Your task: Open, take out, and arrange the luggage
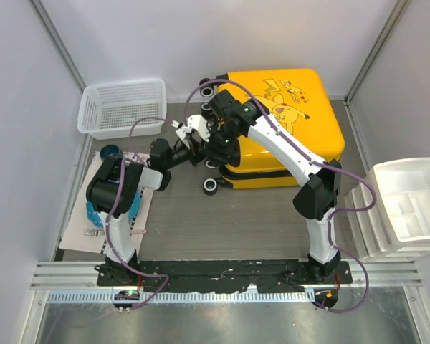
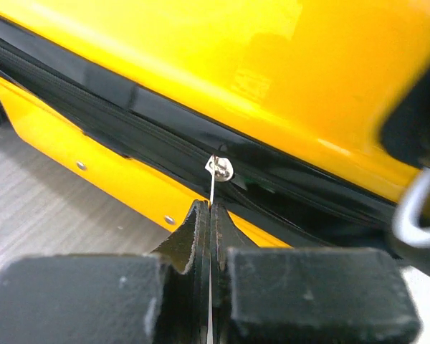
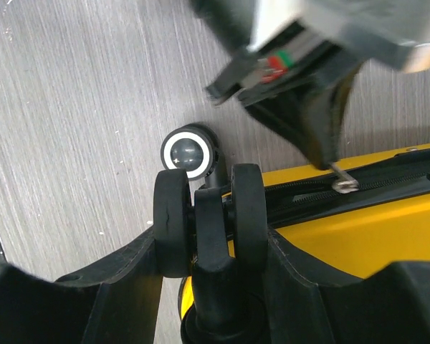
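Two hands are on the luggage (image 1: 324, 136), which lies flat straight ahead of the left fingers. The left gripper (image 2: 210, 215) is pressed together on the thin tab of the zip pull (image 2: 219, 168), whose head sits just beyond its fingertips. Past that, the black zip band (image 2: 93, 93) runs crosswise to the fingers, so the drag should probably go sideways along that line. The right gripper (image 3: 209, 244) clamps a twin wheel (image 3: 173, 215) at the case's near corner, likely to steady it.

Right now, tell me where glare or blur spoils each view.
Left wrist view: pale glare on the suitcase shell, zip pull sharp. Right wrist view: left claw overhead blurred, wheel crisp. Top view: even light, sharp throughout.
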`<state>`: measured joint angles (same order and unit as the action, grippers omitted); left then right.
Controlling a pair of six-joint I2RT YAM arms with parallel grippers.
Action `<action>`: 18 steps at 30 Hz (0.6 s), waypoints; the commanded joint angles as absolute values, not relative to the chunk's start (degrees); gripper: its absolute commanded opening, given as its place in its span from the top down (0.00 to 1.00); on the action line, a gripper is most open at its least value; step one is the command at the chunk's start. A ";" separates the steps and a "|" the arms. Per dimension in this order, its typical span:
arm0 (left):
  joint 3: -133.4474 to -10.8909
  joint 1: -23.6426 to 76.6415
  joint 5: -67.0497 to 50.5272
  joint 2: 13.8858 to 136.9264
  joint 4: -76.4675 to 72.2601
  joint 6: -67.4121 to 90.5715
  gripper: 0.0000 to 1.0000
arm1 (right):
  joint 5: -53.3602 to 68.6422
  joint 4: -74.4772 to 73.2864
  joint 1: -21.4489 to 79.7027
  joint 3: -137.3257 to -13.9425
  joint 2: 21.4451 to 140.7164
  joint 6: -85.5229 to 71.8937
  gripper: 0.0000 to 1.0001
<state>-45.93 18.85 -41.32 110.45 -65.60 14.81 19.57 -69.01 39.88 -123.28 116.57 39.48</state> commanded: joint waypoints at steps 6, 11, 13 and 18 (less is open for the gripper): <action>-60.88 16.61 -34.98 118.38 -64.25 13.71 1.00 | 24.25 -75.67 37.97 -116.99 106.35 29.71 1.00; -68.10 16.00 -32.79 122.87 -60.65 13.62 1.00 | 26.98 -75.76 37.97 -113.12 104.07 28.30 1.00; -70.48 15.73 -32.26 123.75 -59.68 13.54 1.00 | 27.16 -75.50 38.06 -110.76 103.01 28.39 0.99; -72.25 15.21 -31.64 124.63 -58.71 13.36 1.00 | 27.60 -74.71 38.06 -107.93 100.46 27.78 1.00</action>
<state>-68.16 17.72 -42.35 123.94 -57.39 15.68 21.28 -62.22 37.74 -109.69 107.94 39.31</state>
